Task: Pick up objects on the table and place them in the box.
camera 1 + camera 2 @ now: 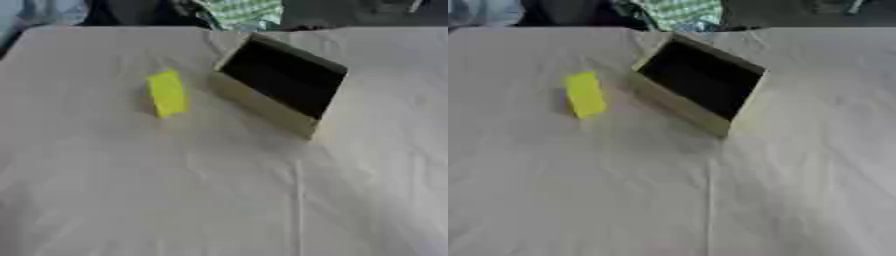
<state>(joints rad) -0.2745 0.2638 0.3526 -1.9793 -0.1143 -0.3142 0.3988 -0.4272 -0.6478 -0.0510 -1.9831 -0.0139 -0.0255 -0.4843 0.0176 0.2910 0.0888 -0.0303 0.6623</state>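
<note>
A small yellow block (167, 93) lies on the pale cloth-covered table (219, 190), left of centre. Just to its right stands a tan box (262, 107) with a dark inside (282, 82), its open top turned towards me and set at an angle. The block and the box are a short gap apart. Neither of my hands shows in either view.
A crease runs down the cloth (298, 200) from below the box towards the near edge. Beyond the table's far edge there is dark clutter and something with a green check pattern (245, 12).
</note>
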